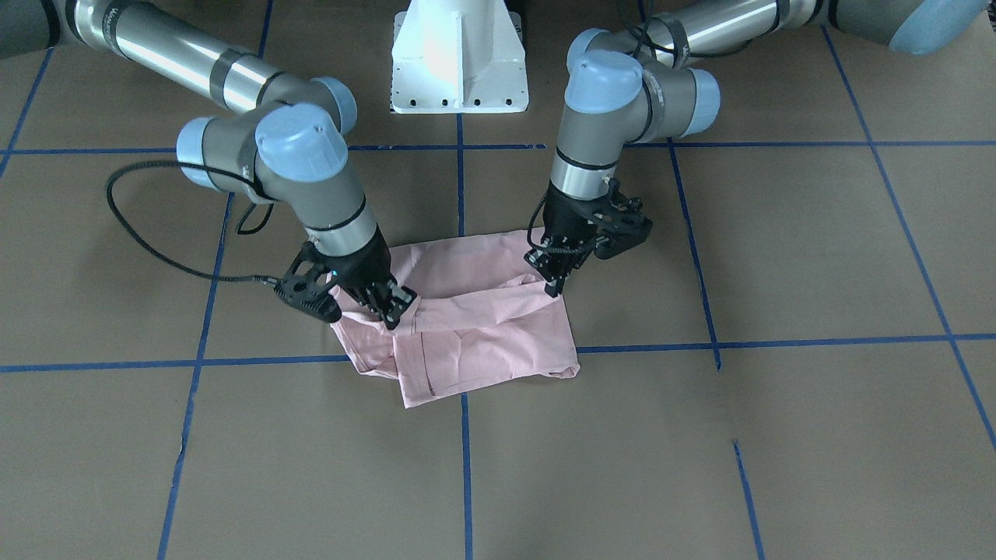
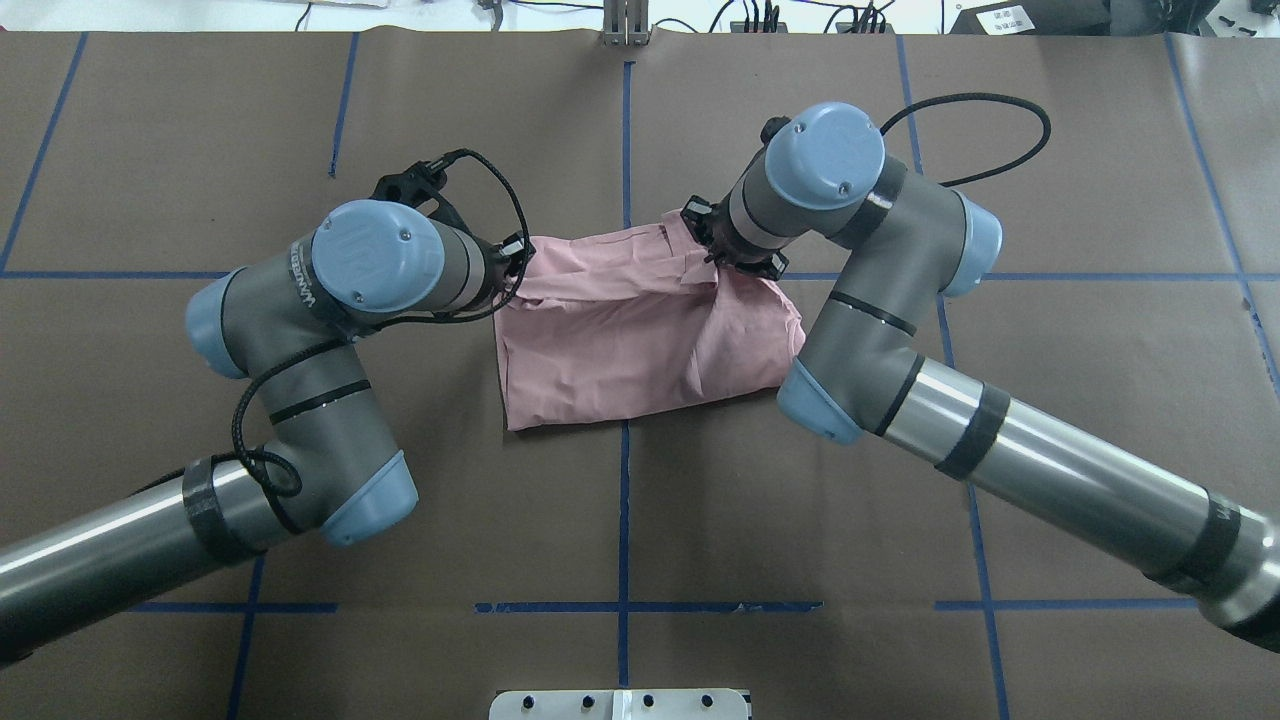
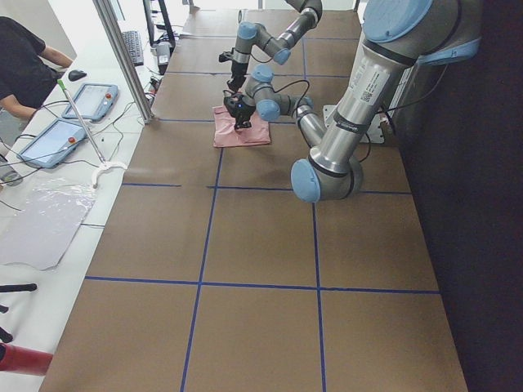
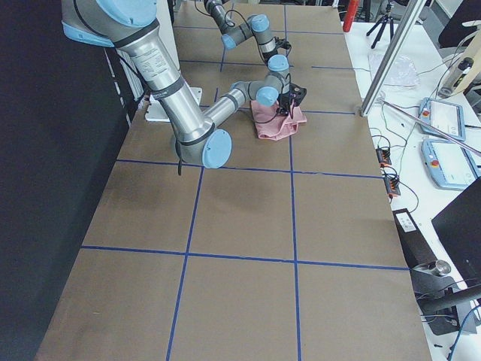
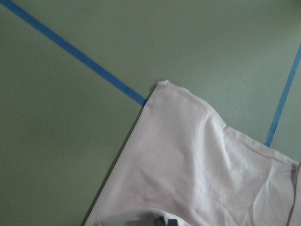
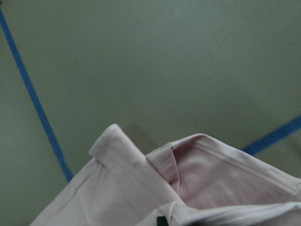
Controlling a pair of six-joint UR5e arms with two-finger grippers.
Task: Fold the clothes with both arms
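Note:
The pale pink T-shirt [image 1: 475, 334] lies partly folded in the middle of the brown table, plain side up; no print shows. A band of it is pulled up between the two grippers. My left gripper [image 1: 554, 286] pinches the shirt's edge on the front-facing view's right. My right gripper [image 1: 393, 308] is shut on the opposite end. From overhead, the left gripper [image 2: 516, 254] and right gripper [image 2: 702, 236] hold the far corners of the T-shirt [image 2: 620, 345], wrists partly hiding the fingers. Each wrist view shows the cloth [image 5: 197, 169] [image 6: 136, 193] hanging below the camera over the table.
The white pedestal base [image 1: 459, 54] stands behind the shirt. Blue tape lines [image 1: 463, 459] grid the brown table. A person [image 3: 24, 65] sits at a side bench with control tablets [image 3: 90, 102] and a plastic bag [image 3: 41, 220].

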